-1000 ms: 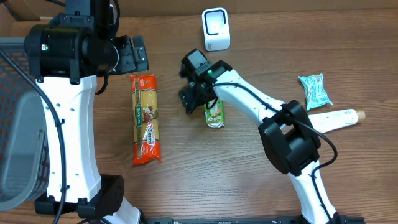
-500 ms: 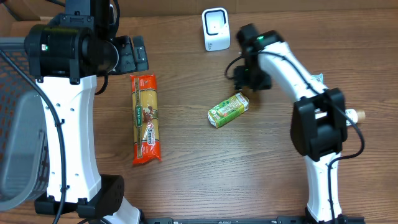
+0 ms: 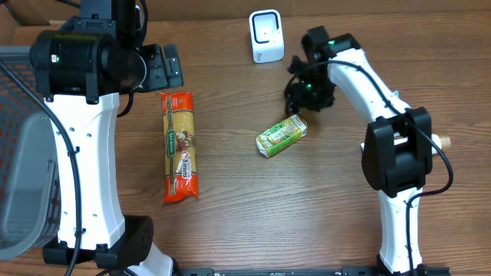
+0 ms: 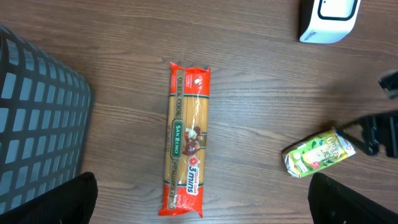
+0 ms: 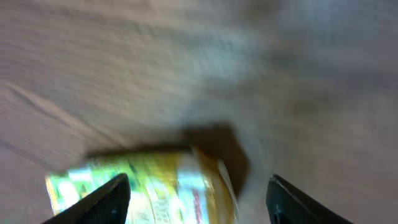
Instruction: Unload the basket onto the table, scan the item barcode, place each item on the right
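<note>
A green juice carton [image 3: 281, 136] lies slanted on the wooden table, in front of the white scanner [image 3: 266, 36]. My right gripper [image 3: 307, 96] hovers open just above the carton's right end. In the blurred right wrist view the carton [image 5: 155, 186] shows below and between the spread fingers [image 5: 106, 199], not gripped. My left gripper [image 3: 161, 67] hangs open high over the top of a red spaghetti pack [image 3: 179, 146]. The left wrist view shows the pack [image 4: 186, 143], the carton [image 4: 318, 152] and the scanner [image 4: 326, 18]. No barcode can be made out.
A dark mesh basket [image 3: 23, 153] stands at the table's left edge, also seen as the basket [image 4: 37, 124] in the left wrist view. The tip of a cream tube [image 3: 440, 141] pokes out behind the right arm.
The right gripper swung from the carton's left side over to its right. The carton turned from lengthwise to slanted. The left arm stayed still.
</note>
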Robot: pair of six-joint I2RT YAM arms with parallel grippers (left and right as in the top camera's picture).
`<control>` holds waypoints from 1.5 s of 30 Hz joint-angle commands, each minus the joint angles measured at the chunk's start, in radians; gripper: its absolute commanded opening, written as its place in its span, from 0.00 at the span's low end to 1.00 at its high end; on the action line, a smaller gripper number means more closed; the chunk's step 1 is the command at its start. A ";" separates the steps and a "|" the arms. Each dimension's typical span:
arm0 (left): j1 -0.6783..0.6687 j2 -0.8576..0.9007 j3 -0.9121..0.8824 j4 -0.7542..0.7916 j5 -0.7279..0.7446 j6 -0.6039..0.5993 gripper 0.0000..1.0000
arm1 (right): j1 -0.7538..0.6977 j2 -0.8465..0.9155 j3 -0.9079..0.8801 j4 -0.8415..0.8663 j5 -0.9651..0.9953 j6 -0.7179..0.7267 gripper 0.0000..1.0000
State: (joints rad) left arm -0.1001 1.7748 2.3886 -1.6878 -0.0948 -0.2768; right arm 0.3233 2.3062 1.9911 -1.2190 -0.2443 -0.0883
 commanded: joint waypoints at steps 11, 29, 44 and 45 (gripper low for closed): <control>0.001 0.004 0.002 -0.002 -0.010 0.019 1.00 | 0.014 -0.031 0.016 0.139 0.042 -0.025 0.60; 0.001 0.004 0.002 -0.001 -0.010 0.019 1.00 | 0.033 -0.006 -0.051 -0.128 0.145 0.112 0.53; 0.001 0.004 0.002 -0.002 -0.010 0.019 1.00 | 0.114 -0.006 -0.045 -0.299 0.094 0.080 0.59; 0.001 0.004 0.002 -0.002 -0.010 0.019 1.00 | 0.122 -0.006 -0.045 -0.303 0.094 0.080 0.59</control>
State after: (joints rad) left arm -0.1001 1.7748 2.3886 -1.6878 -0.0948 -0.2768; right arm 0.4210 2.3062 1.9419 -1.5166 -0.1291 0.0051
